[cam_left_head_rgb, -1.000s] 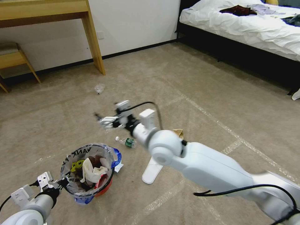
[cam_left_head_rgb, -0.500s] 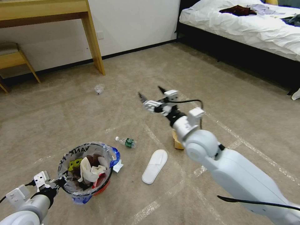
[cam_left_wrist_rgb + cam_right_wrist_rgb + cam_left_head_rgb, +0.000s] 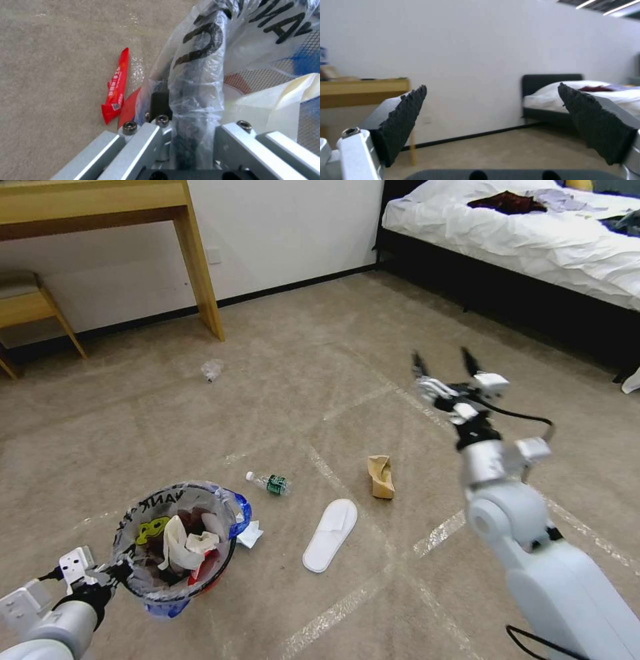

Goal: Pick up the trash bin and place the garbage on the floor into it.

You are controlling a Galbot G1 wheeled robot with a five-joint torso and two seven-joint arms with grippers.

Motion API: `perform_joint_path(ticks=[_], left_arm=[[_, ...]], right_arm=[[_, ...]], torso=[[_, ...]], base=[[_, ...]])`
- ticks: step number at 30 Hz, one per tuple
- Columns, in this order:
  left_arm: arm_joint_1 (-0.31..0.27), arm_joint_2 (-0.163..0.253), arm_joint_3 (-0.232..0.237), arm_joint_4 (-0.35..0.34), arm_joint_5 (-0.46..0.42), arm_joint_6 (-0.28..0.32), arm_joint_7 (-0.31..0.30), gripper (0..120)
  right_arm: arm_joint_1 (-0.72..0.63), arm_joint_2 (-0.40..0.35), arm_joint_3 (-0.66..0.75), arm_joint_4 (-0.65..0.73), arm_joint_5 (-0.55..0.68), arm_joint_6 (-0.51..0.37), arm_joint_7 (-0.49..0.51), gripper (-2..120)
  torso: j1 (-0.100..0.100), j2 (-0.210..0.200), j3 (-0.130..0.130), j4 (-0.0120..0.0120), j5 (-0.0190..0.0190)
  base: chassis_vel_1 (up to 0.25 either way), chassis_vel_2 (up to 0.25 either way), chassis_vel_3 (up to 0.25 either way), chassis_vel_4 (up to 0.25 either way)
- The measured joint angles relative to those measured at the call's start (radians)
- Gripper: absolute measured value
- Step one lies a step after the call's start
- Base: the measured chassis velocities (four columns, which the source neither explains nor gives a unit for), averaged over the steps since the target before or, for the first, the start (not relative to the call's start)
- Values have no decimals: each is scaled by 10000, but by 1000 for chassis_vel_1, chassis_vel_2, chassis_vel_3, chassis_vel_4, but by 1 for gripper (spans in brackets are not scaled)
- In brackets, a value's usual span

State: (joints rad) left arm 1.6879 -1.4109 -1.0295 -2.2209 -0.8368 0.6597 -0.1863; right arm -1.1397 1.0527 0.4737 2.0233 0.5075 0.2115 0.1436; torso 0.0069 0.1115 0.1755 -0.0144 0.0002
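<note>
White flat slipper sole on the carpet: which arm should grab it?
Right, probably. Right tool is open and empty; left tool is shut on the red bag-lined trash bin. White slipper sole lies between them.

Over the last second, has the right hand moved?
Yes. The right hand has swung rightward and away from the robot: it was left of the small bottle, and now hangs open beyond the cardboard scrap.

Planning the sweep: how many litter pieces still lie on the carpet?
6: bottle, slipper sole, cardboard, plastic scrap, white paper beside trash bin, red wrapper. More may hide.
</note>
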Motion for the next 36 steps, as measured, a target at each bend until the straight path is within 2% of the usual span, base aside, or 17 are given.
perform_joint_path(ticks=[5, 12, 17, 24, 31, 33, 34, 35, 36], left_arm=[[117, -30, -87, 15, 157, -99, 135, 1], [247, 11, -293, 28, 183, -188, 195, 1], [299, 46, -370, 48, 114, -203, 208, 1], [200, 90, -377, 183, 22, -204, 208, 1], [157, 149, -370, 286, -12, -204, 196, 1], [153, 154, -375, 287, -24, -204, 176, 1], [153, 154, -375, 287, -24, -204, 176, 1], [153, 144, -384, 287, -23, -204, 168, 1], [153, 144, -384, 287, -23, -204, 168, 1]], right_arm=[[-1406, 945, 905, 33, -829, 616, -187, 100], [-2248, 1551, 992, 52, -1376, 1085, -371, 100], [-2562, 1600, 906, -7, -1446, 1524, -701, 100], [-2497, 1513, 643, -239, -1442, 1549, -738, 100], [-2307, 1574, 42, -453, -1234, 1156, -398, 100], [-2029, 1444, -484, -491, -662, 324, 249, 100], [-2029, 1444, -484, -491, -662, 324, 249, 100], [-1802, 1353, -841, -497, -256, -264, 801, 100], [-1802, 1353, -841, -497, -256, -264, 801, 100]], torso=[[0, 1, -1, 1, -3], [-1, 1, 0, 1, -2], [-1, 1, 0, 2, -3], [0, 1, 1, 1, -3], [0, 1, 1, 1, -3], [0, 0, 2, 2, -2], [0, 0, 2, 2, -2], [0, 1, 2, 1, -2], [0, 1, 2, 1, -2]], base=[[0, 0, 0, 0], [0, 0, 0, 0], [0, 0, 0, 0], [0, 0, 0, 0], [0, 0, 0, 0], [0, 0, 0, 0], [0, 0, 0, 0], [0, 0, 0, 0], [0, 0, 0, 0]])
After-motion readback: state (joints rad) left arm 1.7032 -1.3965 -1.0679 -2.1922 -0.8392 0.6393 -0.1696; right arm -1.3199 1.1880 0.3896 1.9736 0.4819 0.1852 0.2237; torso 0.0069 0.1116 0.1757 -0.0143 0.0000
